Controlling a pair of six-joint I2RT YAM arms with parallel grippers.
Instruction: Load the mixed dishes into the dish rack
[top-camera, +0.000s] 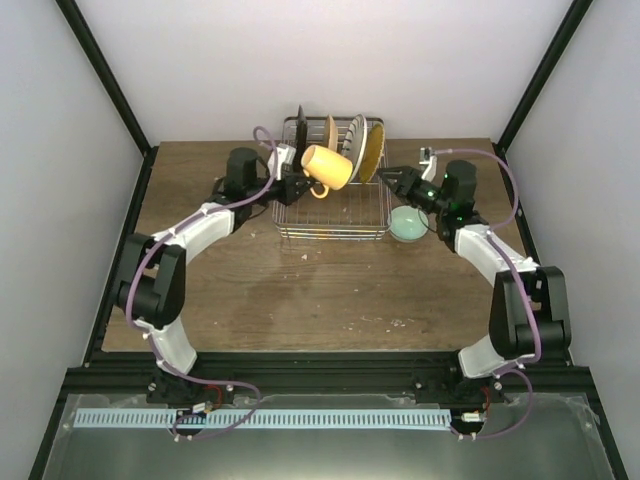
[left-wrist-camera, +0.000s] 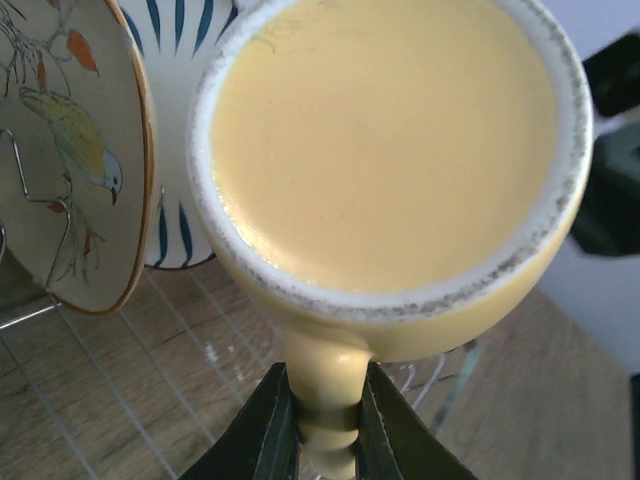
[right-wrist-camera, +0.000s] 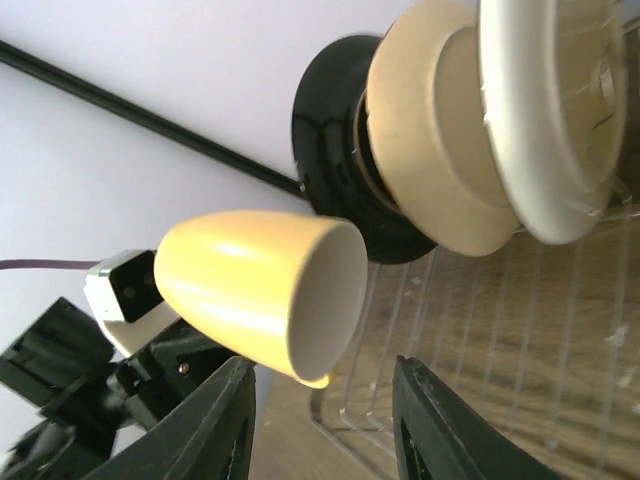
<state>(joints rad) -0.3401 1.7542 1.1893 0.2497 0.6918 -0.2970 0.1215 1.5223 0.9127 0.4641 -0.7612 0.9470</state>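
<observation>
Left claw (left-wrist-camera: 325, 415) pinched nearly closed, gripping mug (left-wrist-camera: 385, 140) by handle. Mug juts sideways ahead of claw, above rack (top-camera: 330, 236). Plates (top-camera: 358, 145) stand upright beyond.
Likely glazed ceramic: rigid, slick, chippable; handle grip leaves weight off-centre.
Right claw (right-wrist-camera: 325, 400) parted, empty; bowl (top-camera: 408, 224) near it.

— How is the light?
— Bright, soft and even from overhead; under both arms the table (top-camera: 300, 300) carries only faint shadows.
— Glare, blur?
— A pale sheen on the yellow mug (right-wrist-camera: 260, 295) just ahead of the right gripper (right-wrist-camera: 322, 390); past the left gripper (left-wrist-camera: 326, 400) the background goes soft and unfocused
</observation>
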